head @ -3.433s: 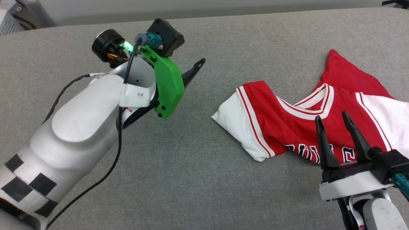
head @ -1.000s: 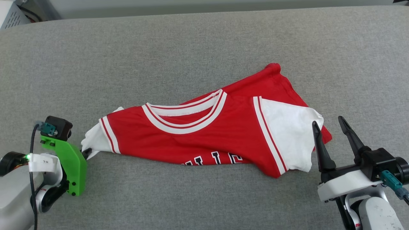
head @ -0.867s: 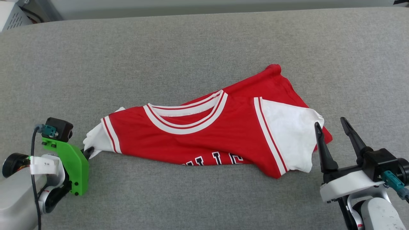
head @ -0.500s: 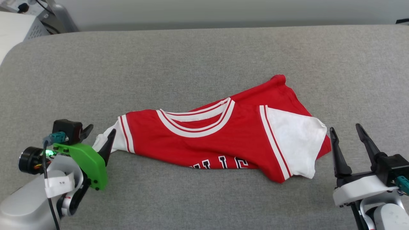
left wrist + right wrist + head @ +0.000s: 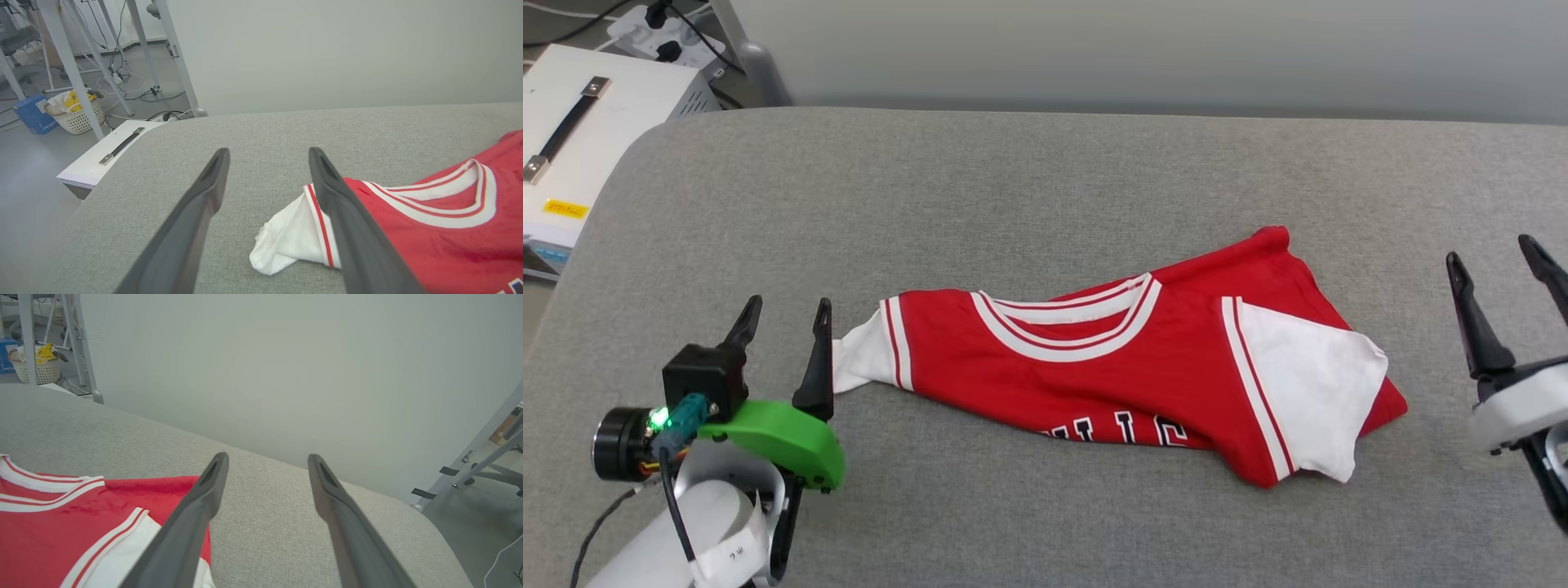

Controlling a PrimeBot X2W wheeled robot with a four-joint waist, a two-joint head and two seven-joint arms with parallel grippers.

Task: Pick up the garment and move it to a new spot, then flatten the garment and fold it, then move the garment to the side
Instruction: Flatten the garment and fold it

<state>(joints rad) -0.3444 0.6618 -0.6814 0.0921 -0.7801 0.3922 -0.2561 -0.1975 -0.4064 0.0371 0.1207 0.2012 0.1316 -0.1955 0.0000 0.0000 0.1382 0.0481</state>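
- Left pincer (image 5: 789, 306) is spread and empty, one finger just beside the garment (image 5: 1111, 384) at its white sleeve.
- Right pincer (image 5: 1490, 251) is spread and empty, near the other sleeve.
- Red jersey, striped collar, lies rumpled mid-desk (image 5: 1013, 171), with its lettering partly tucked under.

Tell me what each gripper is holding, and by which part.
Nothing is held. The left gripper stands open beside the white sleeve of the garment; the right gripper is open off its other end.
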